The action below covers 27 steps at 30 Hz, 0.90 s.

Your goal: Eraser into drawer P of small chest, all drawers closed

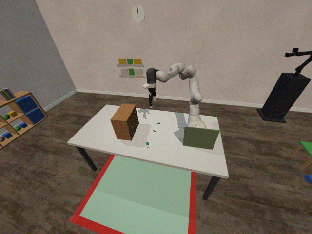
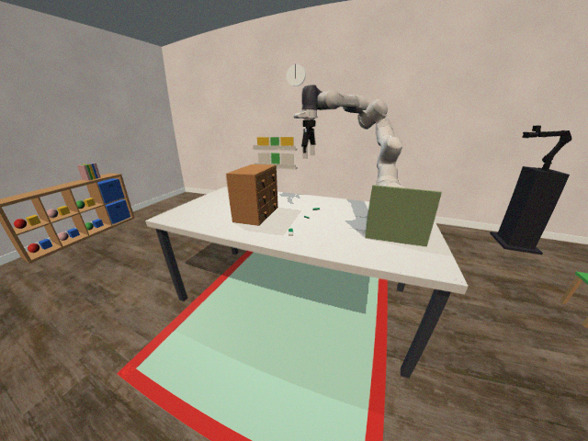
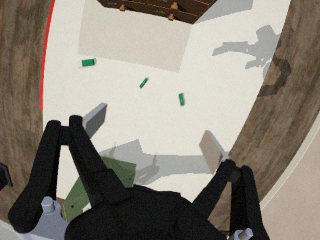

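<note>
The wooden chest [image 1: 122,129] [image 2: 244,199] [image 3: 160,6] stands upright on the table [image 1: 93,130] [image 2: 189,220]. Its knobbed drawers look pushed in; their letters are not legible. A green and white block [image 1: 147,144] [image 2: 290,231] [image 3: 88,62], apparently the eraser, lies near the table's front edge, off the chest's drawer side. Two slimmer green pieces lie farther back, one small [image 1: 154,130] [image 2: 306,217] [image 3: 144,82] and one a little larger [image 1: 158,123] [image 2: 315,209] [image 3: 181,99]. My gripper [image 1: 152,103] [image 2: 309,152] [image 3: 155,125] is open and empty, high above the table's back part, pointing down.
A green upright panel [image 1: 201,138] [image 2: 402,216] [image 3: 120,172] stands on the table's right part, in front of the arm's base. A pale grey patch [image 1: 143,130] [image 2: 285,218] [image 3: 135,40] lies on the tabletop before the drawers.
</note>
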{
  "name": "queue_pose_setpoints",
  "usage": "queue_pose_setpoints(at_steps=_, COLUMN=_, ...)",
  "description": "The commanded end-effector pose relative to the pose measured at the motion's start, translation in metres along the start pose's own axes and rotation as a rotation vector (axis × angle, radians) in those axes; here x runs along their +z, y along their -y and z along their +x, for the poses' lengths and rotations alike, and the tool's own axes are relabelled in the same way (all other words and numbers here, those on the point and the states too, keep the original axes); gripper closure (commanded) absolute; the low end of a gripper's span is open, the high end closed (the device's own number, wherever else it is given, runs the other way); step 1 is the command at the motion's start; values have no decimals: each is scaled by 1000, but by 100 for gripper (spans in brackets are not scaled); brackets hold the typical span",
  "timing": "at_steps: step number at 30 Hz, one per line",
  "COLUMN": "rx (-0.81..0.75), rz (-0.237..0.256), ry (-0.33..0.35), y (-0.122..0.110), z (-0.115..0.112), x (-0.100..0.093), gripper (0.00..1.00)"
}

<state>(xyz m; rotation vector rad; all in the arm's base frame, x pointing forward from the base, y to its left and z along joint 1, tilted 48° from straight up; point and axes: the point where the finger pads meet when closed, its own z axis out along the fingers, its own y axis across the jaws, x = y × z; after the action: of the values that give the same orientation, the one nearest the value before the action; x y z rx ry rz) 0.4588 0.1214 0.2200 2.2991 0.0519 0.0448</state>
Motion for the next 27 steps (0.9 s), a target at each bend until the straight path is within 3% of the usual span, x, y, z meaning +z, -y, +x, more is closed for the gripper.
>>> queue_pose_setpoints(at_steps=1, rx=0, rz=0, ry=0, y=0, z=0, x=0, gripper=0)
queue_pose_setpoints(at_steps=15, rx=-2, rz=0, ry=0, y=1, z=1, x=3, gripper=0)
queue_pose_setpoints(at_steps=20, rx=-14, rz=1, ry=0, y=12, z=9, x=25, gripper=0)
queue_pose_setpoints(at_steps=22, rx=-14, rz=1, ry=0, y=12, z=9, x=25, gripper=0)
queue_pose_setpoints(at_steps=27, rx=-34, rz=2, ry=0, y=29, z=22, x=62, gripper=0)
